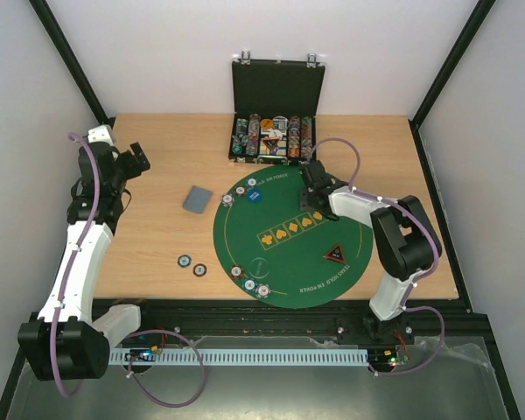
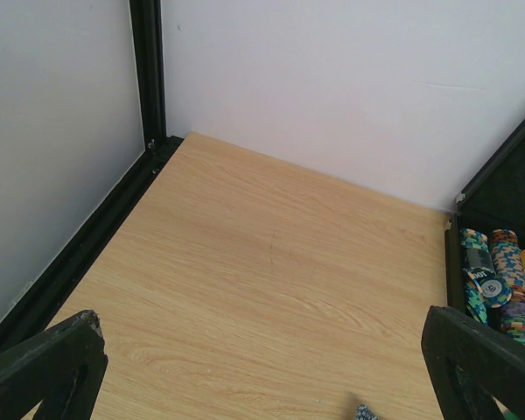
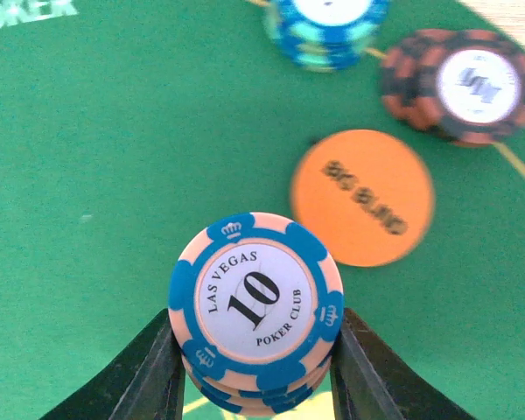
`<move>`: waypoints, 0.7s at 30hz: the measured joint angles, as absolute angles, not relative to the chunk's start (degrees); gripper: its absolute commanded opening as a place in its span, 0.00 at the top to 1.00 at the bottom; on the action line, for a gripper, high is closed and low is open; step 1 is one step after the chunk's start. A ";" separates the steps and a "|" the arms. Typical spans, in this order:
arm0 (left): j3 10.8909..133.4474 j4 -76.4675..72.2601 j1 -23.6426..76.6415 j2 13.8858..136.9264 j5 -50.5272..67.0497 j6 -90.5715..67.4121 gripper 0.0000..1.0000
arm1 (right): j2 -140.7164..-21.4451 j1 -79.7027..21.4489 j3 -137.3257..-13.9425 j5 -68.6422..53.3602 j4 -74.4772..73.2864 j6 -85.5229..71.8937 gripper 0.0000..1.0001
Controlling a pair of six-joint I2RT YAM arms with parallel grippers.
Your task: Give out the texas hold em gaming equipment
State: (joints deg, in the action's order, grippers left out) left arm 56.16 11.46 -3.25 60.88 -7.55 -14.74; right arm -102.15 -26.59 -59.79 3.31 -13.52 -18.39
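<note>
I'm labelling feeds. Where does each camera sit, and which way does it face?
Top external: above, behind the bases, looking down on the table; left arm, right arm, mat, case.
Left wrist: on the left arm, facing across wood to the case; left fingers open at the corners.
Right wrist: on the right arm, close above the mat; right fingers clamp chips by an orange button.
Shared: case, top and left; mat, top and right.
</note>
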 measured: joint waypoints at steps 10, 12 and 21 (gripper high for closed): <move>56.16 11.46 -3.25 60.90 -7.55 -14.74 0.01 | -97.36 -17.50 -55.92 3.03 -13.17 -16.71 0.72; 56.16 11.46 -3.25 60.88 -7.55 -14.74 0.01 | -97.36 -16.03 -55.70 2.72 -12.95 -16.43 0.72; 56.16 11.46 -3.25 60.90 -7.55 -14.74 0.01 | -98.19 -11.14 -55.61 1.89 -11.60 -15.59 0.72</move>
